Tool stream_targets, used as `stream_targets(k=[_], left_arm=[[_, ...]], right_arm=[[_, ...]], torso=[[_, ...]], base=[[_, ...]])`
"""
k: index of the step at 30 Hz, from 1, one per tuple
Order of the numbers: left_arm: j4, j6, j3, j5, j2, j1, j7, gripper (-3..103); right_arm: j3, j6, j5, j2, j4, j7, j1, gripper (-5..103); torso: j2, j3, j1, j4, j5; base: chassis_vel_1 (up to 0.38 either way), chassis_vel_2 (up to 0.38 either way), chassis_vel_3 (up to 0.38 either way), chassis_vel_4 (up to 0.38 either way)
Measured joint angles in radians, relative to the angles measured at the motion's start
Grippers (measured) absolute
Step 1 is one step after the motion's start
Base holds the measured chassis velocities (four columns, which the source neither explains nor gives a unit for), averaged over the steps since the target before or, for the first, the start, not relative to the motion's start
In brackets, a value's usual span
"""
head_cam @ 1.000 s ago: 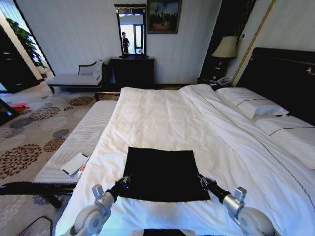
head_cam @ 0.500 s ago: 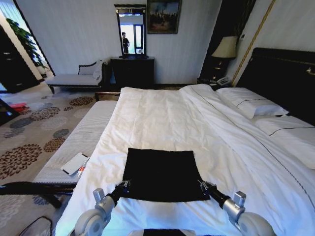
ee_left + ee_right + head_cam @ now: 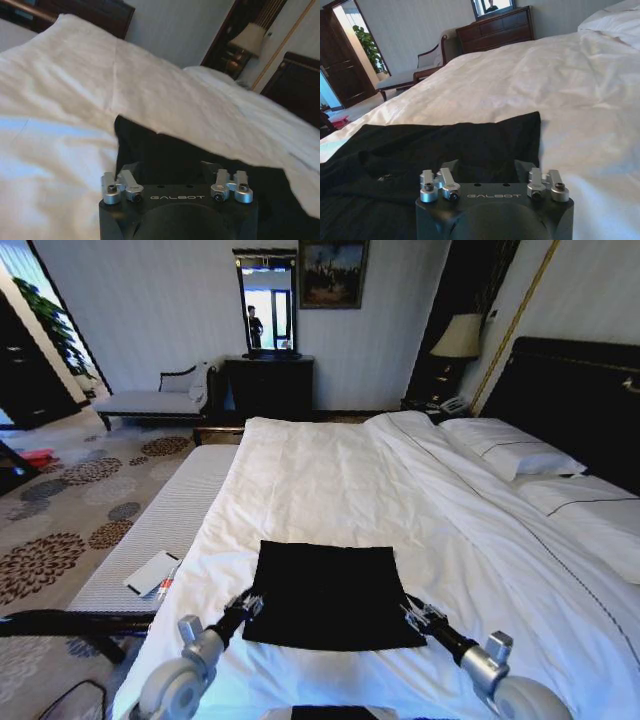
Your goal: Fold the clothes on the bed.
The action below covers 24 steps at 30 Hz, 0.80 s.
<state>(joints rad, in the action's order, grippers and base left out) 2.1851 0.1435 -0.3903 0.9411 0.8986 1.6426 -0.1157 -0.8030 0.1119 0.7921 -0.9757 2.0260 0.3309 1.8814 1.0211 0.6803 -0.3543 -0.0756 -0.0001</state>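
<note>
The clothes are one black T-shirt (image 3: 325, 592), lying flat as a squarish shape on the white duvet of the bed (image 3: 330, 480), near its foot. My left gripper (image 3: 250, 604) is at the shirt's left edge and my right gripper (image 3: 412, 613) at its right edge. In the left wrist view, the left gripper (image 3: 167, 167) has its fingers spread over the black fabric (image 3: 150, 145). The right wrist view shows the right gripper (image 3: 486, 165) just as spread above the shirt (image 3: 445, 140). Both are open and nothing is pinched.
A grey bench (image 3: 165, 525) runs along the bed's left side, with a white card (image 3: 152, 572) on it. White pillows (image 3: 510, 450) lie against the dark headboard (image 3: 580, 400) at the right. A lamp (image 3: 458, 338), dresser (image 3: 268, 385) and chaise (image 3: 150, 402) stand by the far wall.
Both arms have shifted a little outward, the left wrist leftward and the right wrist rightward. The grippers stay at the shirt's side edges, and the shirt lies as before.
</note>
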Motion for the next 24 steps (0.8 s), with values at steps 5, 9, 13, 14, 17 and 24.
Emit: stream_targets(k=[5, 9, 13, 14, 17, 24], left_arm=[[-0.007, 0.006, -0.024, 0.019, 0.005, -0.020, -0.012, 92], [-0.062, 0.018, -0.042, 0.080, 0.003, -0.098, -0.033, 98], [-0.129, 0.028, -0.035, 0.138, 0.000, -0.196, -0.054, 100], [-0.164, 0.032, -0.021, 0.164, -0.002, -0.255, -0.058, 100], [-0.217, 0.038, 0.007, 0.202, -0.004, -0.348, -0.059, 100], [-0.352, 0.054, 0.100, 0.227, -0.013, -0.502, -0.018, 100]], right_arm=[[-0.020, 0.006, 0.045, 0.011, 0.006, -0.012, -0.016, 83], [-0.024, 0.013, 0.066, 0.020, 0.009, -0.025, -0.037, 97], [-0.028, 0.016, 0.070, 0.024, 0.002, -0.031, -0.045, 100], [-0.029, 0.016, 0.071, 0.024, -0.002, -0.032, -0.045, 100], [-0.032, 0.016, 0.071, 0.023, -0.004, -0.033, -0.045, 100], [-0.035, 0.022, 0.068, 0.014, 0.000, -0.042, -0.042, 100]], torso=[[0.000, 0.000, 0.000, 0.0003, 0.0002], [0.000, 0.000, 0.000, 0.0004, 0.0000], [0.000, 0.000, 0.000, 0.0004, 0.0001], [0.000, 0.000, 0.000, 0.0004, 0.0000], [0.000, 0.000, 0.000, -0.0006, 0.0001], [0.000, 0.000, 0.000, 0.0003, 0.0001]], base=[[0.000, 0.000, 0.000, 0.000], [0.000, 0.000, 0.000, 0.000], [0.000, 0.000, 0.000, 0.000], [0.000, 0.000, 0.000, 0.000], [0.000, 0.000, 0.000, 0.000], [0.000, 0.000, 0.000, 0.000]])
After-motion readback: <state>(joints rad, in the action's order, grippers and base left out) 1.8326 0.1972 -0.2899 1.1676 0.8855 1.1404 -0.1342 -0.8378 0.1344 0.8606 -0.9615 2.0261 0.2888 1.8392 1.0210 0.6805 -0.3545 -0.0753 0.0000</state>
